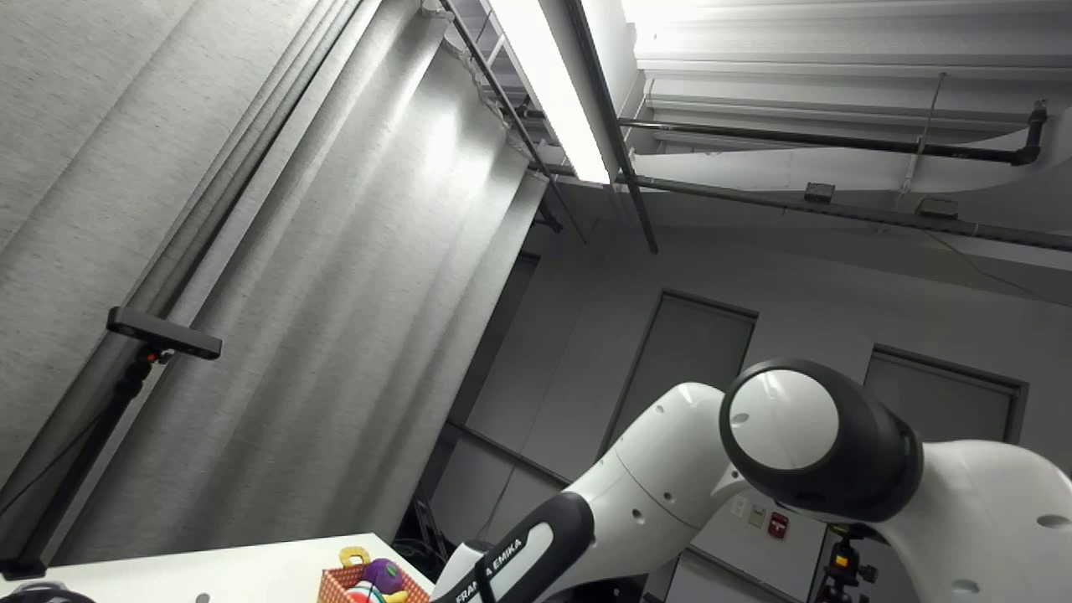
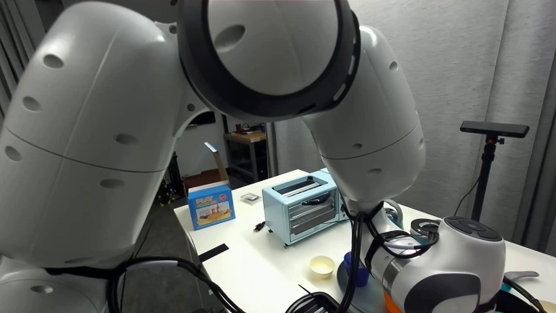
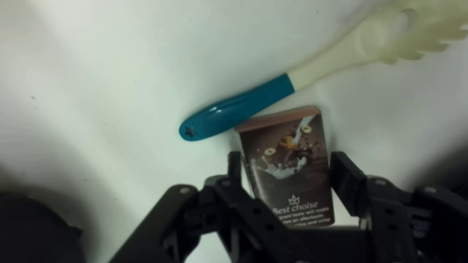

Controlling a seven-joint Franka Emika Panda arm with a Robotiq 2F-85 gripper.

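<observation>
In the wrist view my gripper (image 3: 285, 157) is open, with its two black fingers on either side of a brown carton (image 3: 289, 177). The carton is printed "Best choise" with a milk splash, and sits slightly askew between the fingers. A narrow gap shows at the left finger; the right finger is very close to the carton's edge, and I cannot tell whether it touches. A pasta fork (image 3: 306, 75) with a teal handle and cream toothed head lies just beyond the carton on the white table (image 3: 120, 65). The gripper's fingers are out of view in both exterior views.
In an exterior view a light blue toaster oven (image 2: 278, 217), a blue toy box (image 2: 211, 206), a cream bowl (image 2: 322, 266), a blue cup (image 2: 362, 276) and a camera stand (image 2: 487, 167) show. A basket (image 1: 337, 584) of toy food stands at the table's corner. Cables hang along the arm.
</observation>
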